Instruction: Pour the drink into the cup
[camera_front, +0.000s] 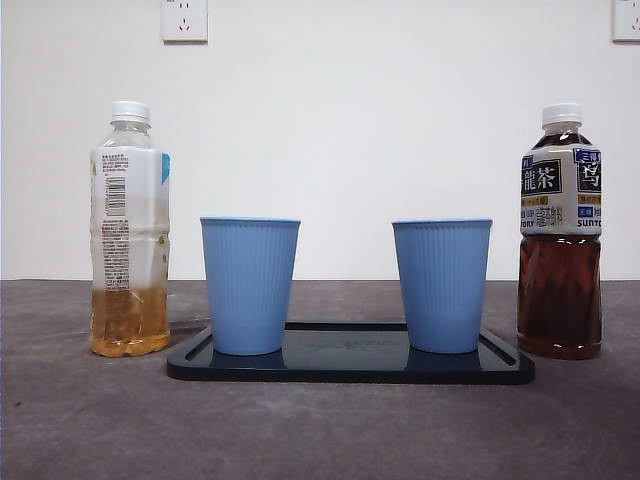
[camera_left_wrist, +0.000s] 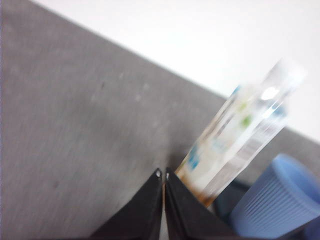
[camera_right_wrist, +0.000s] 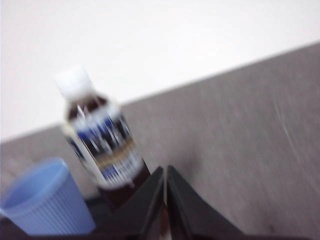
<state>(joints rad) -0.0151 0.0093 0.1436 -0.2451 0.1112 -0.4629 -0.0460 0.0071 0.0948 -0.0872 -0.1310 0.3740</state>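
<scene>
Two blue ribbed cups (camera_front: 249, 284) (camera_front: 442, 284) stand upright on a dark tray (camera_front: 350, 365). A clear bottle (camera_front: 129, 230) with a little amber drink and a white cap stands left of the tray. A dark tea bottle (camera_front: 560, 235) with a white cap stands to the tray's right. Neither arm shows in the front view. My left gripper (camera_left_wrist: 163, 174) is shut with nothing in it, close to the clear bottle (camera_left_wrist: 240, 135) and a cup (camera_left_wrist: 277, 200). My right gripper (camera_right_wrist: 165, 170) is shut and empty, beside the dark bottle (camera_right_wrist: 102, 145) and a cup (camera_right_wrist: 45, 200).
The grey table (camera_front: 320, 430) ends at a white wall with two sockets (camera_front: 184, 20) high up. Both bottles stand off the tray, near the picture's side edges.
</scene>
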